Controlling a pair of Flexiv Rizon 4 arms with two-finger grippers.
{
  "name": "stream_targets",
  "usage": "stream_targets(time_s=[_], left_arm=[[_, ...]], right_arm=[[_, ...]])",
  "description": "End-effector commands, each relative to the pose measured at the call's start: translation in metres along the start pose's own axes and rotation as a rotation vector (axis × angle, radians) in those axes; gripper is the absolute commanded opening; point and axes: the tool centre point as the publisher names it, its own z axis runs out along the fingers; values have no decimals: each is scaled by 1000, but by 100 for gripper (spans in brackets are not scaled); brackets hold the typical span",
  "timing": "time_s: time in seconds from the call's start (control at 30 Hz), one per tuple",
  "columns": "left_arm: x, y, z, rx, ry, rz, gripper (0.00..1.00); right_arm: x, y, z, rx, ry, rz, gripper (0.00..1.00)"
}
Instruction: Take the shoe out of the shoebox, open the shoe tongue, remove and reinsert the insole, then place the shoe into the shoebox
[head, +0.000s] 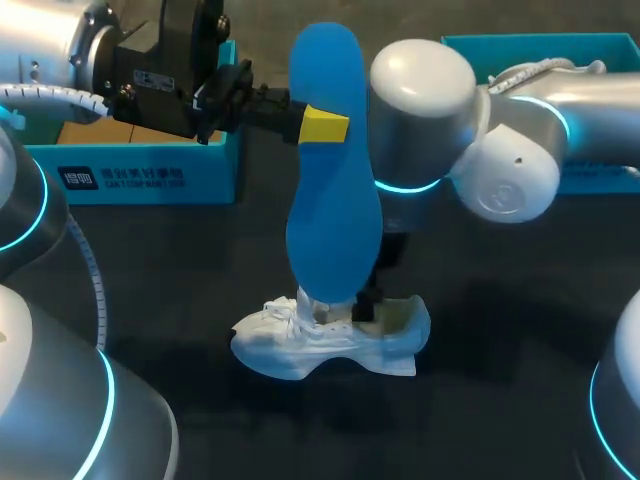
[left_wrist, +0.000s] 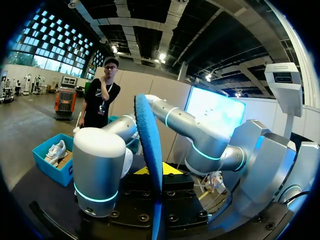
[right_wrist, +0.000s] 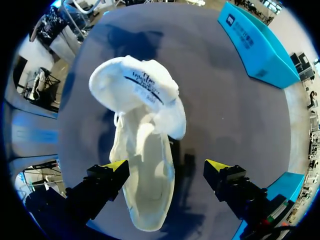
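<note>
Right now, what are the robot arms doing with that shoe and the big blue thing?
The left arm's fingers pinch the blue insole and hold it upright over the white shoe, which lies on the table. The right arm's fingers are open, hanging above the shoe. A blue shoebox sits at the back.

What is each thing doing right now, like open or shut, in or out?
shoe: standing on the table, tongue pulled open.
insole: out, held upright over the shoe.
left gripper: shut on the insole.
right gripper: open, above the shoe.
left shoebox: open.
right shoebox: open.
</note>
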Motion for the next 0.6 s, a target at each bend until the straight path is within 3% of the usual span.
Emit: stream_targets(time_s=[0.03, 0.2, 0.27, 0.4, 0.43, 0.53, 0.6], left_arm=[[-1, 0, 1, -2, 1, 0, 0], [-1, 0, 1, -2, 1, 0, 0], [-1, 0, 1, -2, 1, 0, 0], [-1, 0, 1, -2, 1, 0, 0], [-1, 0, 1, -2, 1, 0, 0], [-1, 0, 1, -2, 1, 0, 0], [-1, 0, 1, -2, 1, 0, 0]], right_arm=[[-3, 7, 15, 8, -2, 3, 100], [-5, 6, 28, -10, -1, 4, 100], [-6, 4, 33, -5, -1, 9, 86], [-5, 3, 41, -6, 10, 17, 78], [-5, 3, 42, -6, 11, 18, 49], [-4, 3, 43, -7, 11, 23, 32], [-3, 2, 44, -7, 14, 25, 16]])
